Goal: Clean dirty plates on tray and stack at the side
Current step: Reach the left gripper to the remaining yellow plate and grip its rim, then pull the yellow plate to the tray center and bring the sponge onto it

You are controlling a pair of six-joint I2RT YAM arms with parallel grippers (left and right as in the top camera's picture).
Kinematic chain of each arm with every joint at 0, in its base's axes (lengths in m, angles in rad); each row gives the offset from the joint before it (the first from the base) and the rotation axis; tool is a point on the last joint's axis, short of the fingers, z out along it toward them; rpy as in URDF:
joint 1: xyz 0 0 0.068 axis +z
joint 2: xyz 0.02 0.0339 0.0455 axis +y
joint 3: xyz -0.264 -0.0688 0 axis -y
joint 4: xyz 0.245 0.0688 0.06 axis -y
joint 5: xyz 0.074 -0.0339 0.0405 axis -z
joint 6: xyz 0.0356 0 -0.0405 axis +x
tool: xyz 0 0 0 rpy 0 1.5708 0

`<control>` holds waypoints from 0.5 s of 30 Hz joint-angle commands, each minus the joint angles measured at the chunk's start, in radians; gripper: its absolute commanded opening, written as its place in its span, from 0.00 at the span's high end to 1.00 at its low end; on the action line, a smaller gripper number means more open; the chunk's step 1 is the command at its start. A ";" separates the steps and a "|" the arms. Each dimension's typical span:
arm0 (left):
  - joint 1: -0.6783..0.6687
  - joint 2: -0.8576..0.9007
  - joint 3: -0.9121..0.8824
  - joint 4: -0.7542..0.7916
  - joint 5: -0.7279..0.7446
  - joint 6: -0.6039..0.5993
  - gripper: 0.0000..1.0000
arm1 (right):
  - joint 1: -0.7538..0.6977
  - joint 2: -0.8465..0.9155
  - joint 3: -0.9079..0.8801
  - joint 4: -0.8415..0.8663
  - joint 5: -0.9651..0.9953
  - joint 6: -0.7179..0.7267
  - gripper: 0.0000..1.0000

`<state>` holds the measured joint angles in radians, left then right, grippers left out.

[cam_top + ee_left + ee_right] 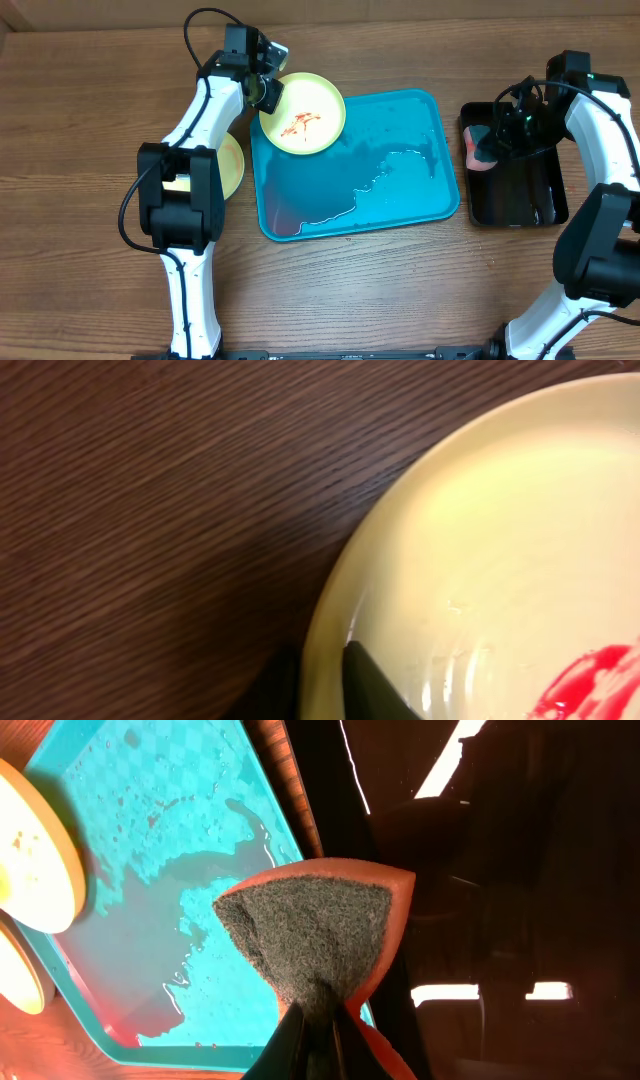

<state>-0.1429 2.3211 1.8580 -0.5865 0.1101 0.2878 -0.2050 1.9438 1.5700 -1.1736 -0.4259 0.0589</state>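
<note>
Arms number two, white with black joints: the left arm (185, 200) and the right arm (600, 240) rise from the near edge of the table (80, 100). Trays number two as well. Between the arms lies the tray (400, 115), turquoise, with a shallow pool of water (390, 195) spread across its near half. Just to its right, apart from it, sits one smaller black tray (520, 195), glossy.

Two plates show, both pale yellow. The plain plate (232, 165) lies flat on the table just beside the tray's left rim, its left part hidden under the left arm. Over the black tray's left edge the right gripper (315, 1020) is pinched tight on one sponge (310, 930), orange with a grey scouring face, holding it by one end.

Farther off, the smeared plate (303, 118), streaked red-orange at its middle, sits over the tray's far left corner, part of it out past the rim above the table. Whether it rests there or is lifted I cannot tell. The left gripper (267, 92) is closed on that plate's far left rim. In the left wrist view the rim runs between two dark fingers (380, 690), one inside the plate and one outside.

The table is dark brown wood-grain board. Beyond its far edge a pale tan strip (400, 8) shows; the rest of the room lies out of frame.
</note>
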 commanded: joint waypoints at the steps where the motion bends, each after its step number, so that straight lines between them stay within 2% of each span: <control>1: -0.017 0.009 0.024 -0.003 0.022 -0.010 0.89 | -0.002 -0.038 0.021 0.002 0.000 -0.008 0.95; 3: -0.017 0.000 0.024 -0.015 0.022 -0.030 0.95 | -0.002 -0.038 0.021 0.001 0.000 -0.008 0.95; 9: -0.021 -0.045 0.024 -0.112 0.071 -0.072 0.96 | -0.002 -0.038 0.021 0.001 -0.001 -0.008 0.95; 15: -0.050 -0.071 0.024 -0.296 0.090 -0.325 0.96 | 0.001 -0.038 0.021 0.002 -0.024 -0.008 0.95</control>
<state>-0.1650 2.2982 1.8687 -0.8299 0.1654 0.1291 -0.2050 1.9438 1.5700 -1.1744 -0.4282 0.0586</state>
